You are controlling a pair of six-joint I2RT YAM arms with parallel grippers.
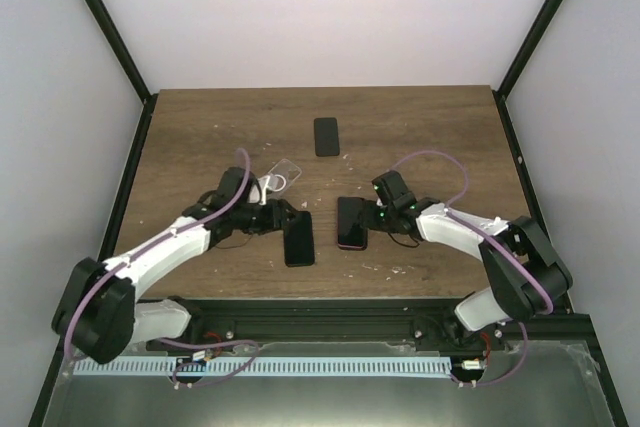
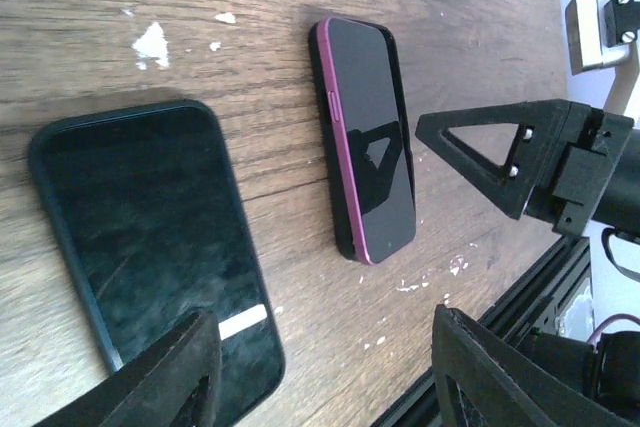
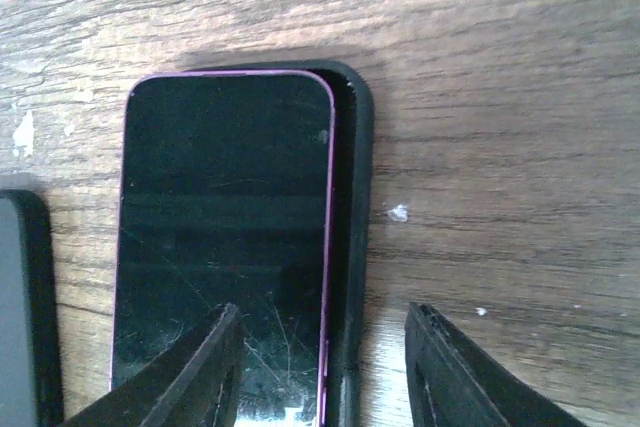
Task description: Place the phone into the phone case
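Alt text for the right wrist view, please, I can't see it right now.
A phone with a pink edge lies on a black case, shifted left so the case's right rim shows. The right gripper hangs open astride that edge, above the wooden table.

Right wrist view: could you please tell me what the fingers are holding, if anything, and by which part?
Nothing looks gripped: the fingers stand apart, straddling one long edge of the black case, with the pink phone lying partly in it.
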